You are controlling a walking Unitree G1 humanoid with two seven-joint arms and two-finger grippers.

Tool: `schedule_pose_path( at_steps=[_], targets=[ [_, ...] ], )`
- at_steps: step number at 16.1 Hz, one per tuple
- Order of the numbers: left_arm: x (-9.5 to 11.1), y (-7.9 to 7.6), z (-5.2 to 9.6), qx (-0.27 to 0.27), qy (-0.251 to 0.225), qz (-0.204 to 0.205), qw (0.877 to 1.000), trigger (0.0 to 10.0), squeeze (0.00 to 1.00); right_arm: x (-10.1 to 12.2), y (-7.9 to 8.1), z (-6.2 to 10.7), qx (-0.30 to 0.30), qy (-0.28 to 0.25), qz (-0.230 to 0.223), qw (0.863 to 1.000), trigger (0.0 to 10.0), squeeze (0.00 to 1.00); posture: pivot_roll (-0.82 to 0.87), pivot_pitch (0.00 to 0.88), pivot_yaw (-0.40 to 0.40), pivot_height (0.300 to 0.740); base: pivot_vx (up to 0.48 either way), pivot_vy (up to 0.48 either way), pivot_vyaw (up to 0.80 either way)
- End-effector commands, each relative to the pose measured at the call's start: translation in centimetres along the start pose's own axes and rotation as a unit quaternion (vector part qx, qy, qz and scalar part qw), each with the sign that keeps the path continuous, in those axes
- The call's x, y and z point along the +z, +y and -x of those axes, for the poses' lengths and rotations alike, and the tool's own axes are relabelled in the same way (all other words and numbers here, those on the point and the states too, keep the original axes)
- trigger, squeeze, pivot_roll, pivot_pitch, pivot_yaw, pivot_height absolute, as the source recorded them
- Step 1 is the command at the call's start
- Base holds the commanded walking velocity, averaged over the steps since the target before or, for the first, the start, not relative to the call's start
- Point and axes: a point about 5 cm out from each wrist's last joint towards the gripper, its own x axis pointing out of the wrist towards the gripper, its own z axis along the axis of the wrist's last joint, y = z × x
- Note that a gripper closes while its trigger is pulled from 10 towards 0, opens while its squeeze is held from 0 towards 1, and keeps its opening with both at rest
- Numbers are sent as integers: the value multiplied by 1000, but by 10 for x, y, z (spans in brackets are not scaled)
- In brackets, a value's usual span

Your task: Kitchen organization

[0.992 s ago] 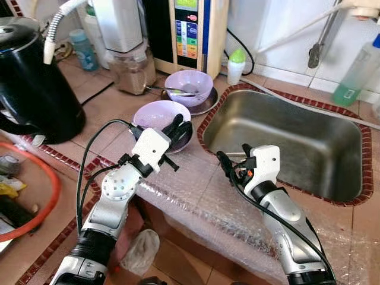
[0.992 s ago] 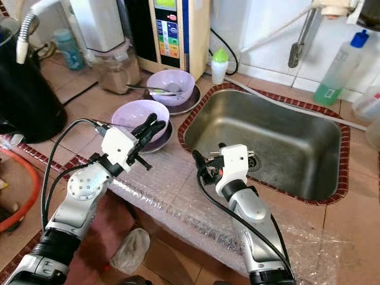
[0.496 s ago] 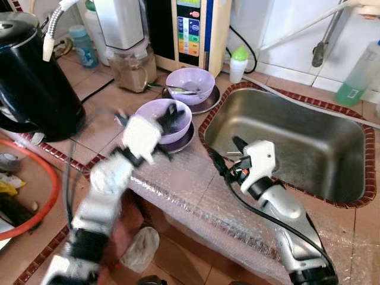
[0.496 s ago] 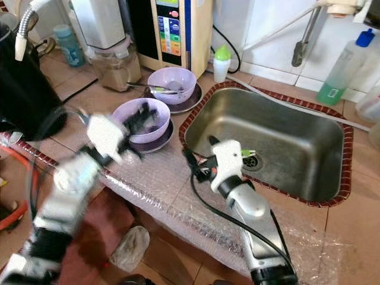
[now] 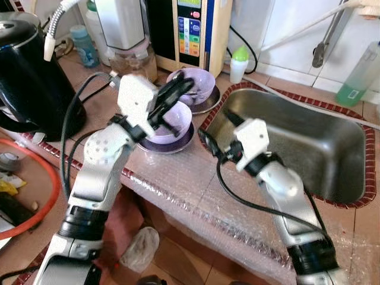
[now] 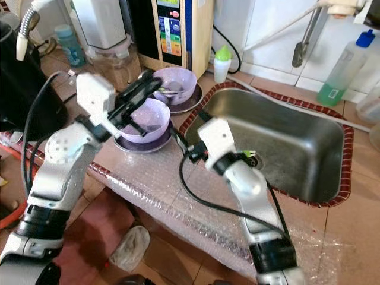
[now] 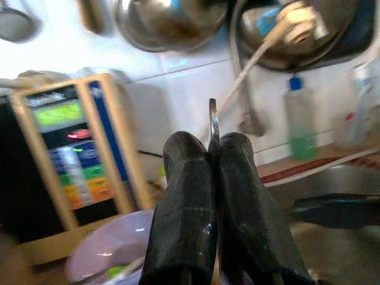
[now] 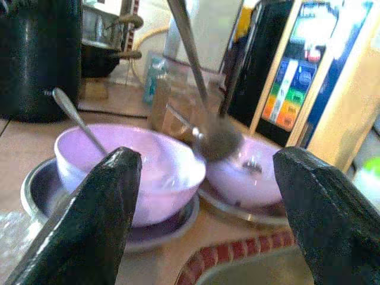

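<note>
Grips a spoon (image 8: pixel 216 140) in the left claw (image 5: pixel 178 92), both fingers pressed tight on the thin metal handle, which pokes out past the fingertips (image 7: pixel 237 160) in the left wrist view. Carries it in the air above the bench (image 5: pixel 184 184), over the two purple bowls, with the spoon's head hanging roughly between the near bowl (image 6: pixel 148 116) and the far bowl (image 5: pixel 199 83). Cannot tell whether it touches either rim.

Holds the right claw (image 5: pixel 214 133) wide open and empty, just beside the left rim of the sink (image 5: pixel 309 142), aimed at the bowls. Shows a second spoon (image 8: pixel 77 122) leaning inside the near bowl, which sits on a dark plate (image 5: pixel 172 143).

Judging the handling:
- Looks light, stiff and slick, being bare metal, so likely to swivel or slide in a two-finger pinch.
- Seems best taken around mid-handle, across the flat faces, not at the tip.
- Ought to be kept low and slow over the bowls, since a dropped spoon could clatter into one of them or slide off into the sink.
- Looks like plastic for the bowls: light, and easily nudged on their plates.
</note>
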Motion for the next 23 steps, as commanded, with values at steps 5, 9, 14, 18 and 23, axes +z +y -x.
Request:
schedule_pose_path(
  at_steps=[5, 9, 14, 18, 23],
  targets=[
    [3, -21, -13, -58, 2, 68, 996, 0, 0, 2, 2, -18, 29, -14, 28, 999, 10000, 0, -26, 0, 70, 740, 0, 0, 0],
    [-8, -39, -10, -82, 26, 91, 992, 0, 0, -2, 1, -29, 22, -7, 31, 999, 0, 0, -16, 6, 60, 740, 0, 0, 0],
    [-19, -39, -7, -72, 42, 67, 994, 0, 0, -10, -9, -22, 2, 10, 13, 1000, 0, 0, -31, 0, 54, 740, 0, 0, 0],
    [-24, -46, -13, -71, 36, 77, 994, 0, 0, -12, -15, -14, -17, 21, -27, 999, 0, 0, -75, 0, 17, 740, 0, 0, 0],
    [-23, -50, -19, -75, 19, 91, 993, 0, 0, -25, -27, -1, -45, 54, -34, 997, 0, 0, -106, 0, 28, 740, 0, 0, 0]
  ],
)
